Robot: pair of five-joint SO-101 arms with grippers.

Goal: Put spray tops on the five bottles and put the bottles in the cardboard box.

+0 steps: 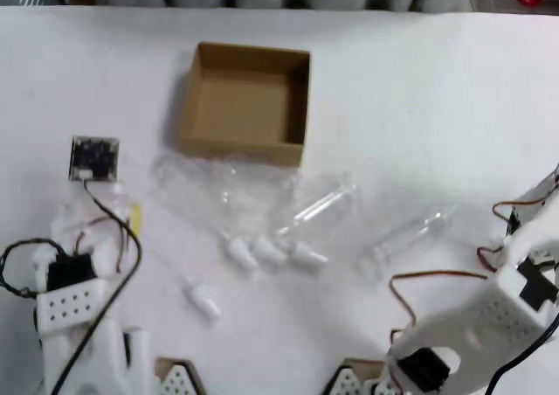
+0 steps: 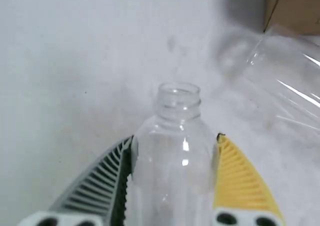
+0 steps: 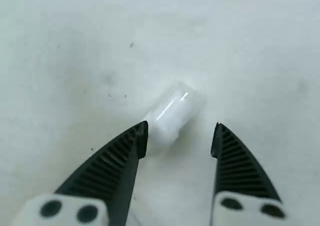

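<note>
My left gripper [image 2: 175, 137] is shut on a clear, uncapped bottle [image 2: 179, 98], which stands between its grey and yellow fingers [image 2: 235, 176] with the open neck pointing away. In the high view this gripper [image 1: 112, 225] is at the left of the table. My right gripper [image 3: 180, 131] is open just above the table. A white spray top [image 3: 172, 111] lies on its side right in front of the fingertips, close to one finger. The cardboard box [image 1: 249, 102] stands open and empty at the back centre. Other clear bottles [image 1: 319, 204] lie in front of it.
Three white spray tops [image 1: 269, 252] lie in a row mid-table, and another [image 1: 203, 301] sits nearer the left arm. A clear bottle [image 1: 406, 236] lies toward the right arm [image 1: 489, 316]. Clear bottles lie before the box.
</note>
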